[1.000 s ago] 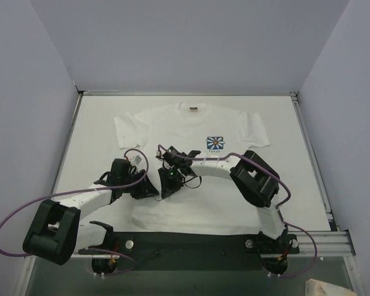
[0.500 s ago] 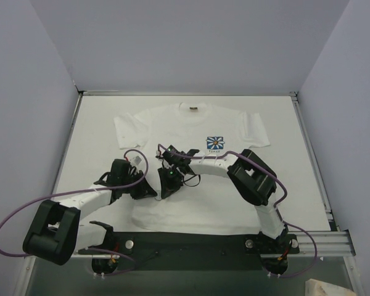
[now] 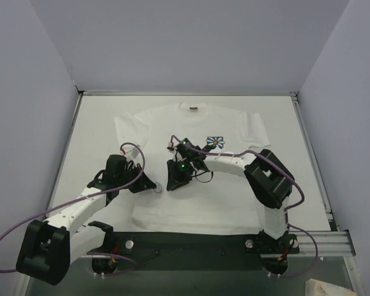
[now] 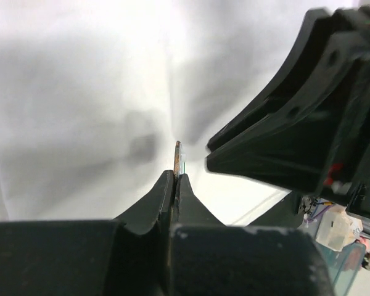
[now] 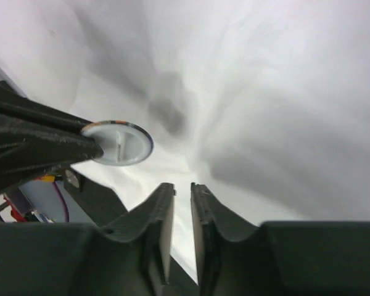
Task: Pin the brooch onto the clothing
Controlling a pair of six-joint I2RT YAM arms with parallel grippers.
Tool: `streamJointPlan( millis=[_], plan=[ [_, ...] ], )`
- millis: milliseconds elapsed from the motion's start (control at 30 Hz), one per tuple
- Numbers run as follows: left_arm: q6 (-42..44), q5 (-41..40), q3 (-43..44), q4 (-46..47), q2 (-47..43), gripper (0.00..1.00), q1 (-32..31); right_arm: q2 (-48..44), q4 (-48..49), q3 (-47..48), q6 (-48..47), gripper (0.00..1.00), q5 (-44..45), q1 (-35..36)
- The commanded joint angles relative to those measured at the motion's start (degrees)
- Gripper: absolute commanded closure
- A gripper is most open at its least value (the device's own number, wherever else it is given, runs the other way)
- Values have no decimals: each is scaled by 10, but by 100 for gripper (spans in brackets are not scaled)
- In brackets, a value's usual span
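The white T-shirt (image 3: 197, 123) lies flat on the table, with its blue-and-white flower print (image 3: 215, 142) on the chest. My left gripper (image 3: 153, 185) is shut on the brooch (image 4: 177, 154), a thin disc seen edge-on just above the shirt (image 4: 80, 92). In the right wrist view the brooch (image 5: 118, 143) shows its pale round back with a pin, held by the left fingers (image 5: 43, 139). My right gripper (image 5: 182, 188) hovers over the shirt (image 5: 283, 92) right beside the brooch, its jaws a narrow gap apart and empty. In the top view the right gripper (image 3: 172, 185) faces the left one.
The dark neck label (image 3: 193, 110) is at the collar, far side. The right gripper's black body (image 4: 296, 135) fills the right of the left wrist view, close to the brooch. The dark mounting rail (image 3: 197, 240) runs along the near table edge.
The left gripper has moved a little up with the brooch. The right wrist has shifted right and farther, and both arms' elbows have swung outward.
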Motion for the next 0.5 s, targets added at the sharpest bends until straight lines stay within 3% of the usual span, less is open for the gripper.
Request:
streamJointPlan(
  millis=[0,200,333,467],
  plan=[
    [29,-26,47,-12,-48,100,1,-104,84,-47,15,68,-50,-92],
    [29,26,52,72,-100,100,1,-197,215,-128,33,29,-102,-165],
    [-16,51,14,208,-150,100,0,-207,321,-164,98,27,-154,-180],
    [-73,44,-25,339,-183,100,0,-195,547,-206,221,29,-205,-177]
  ],
)
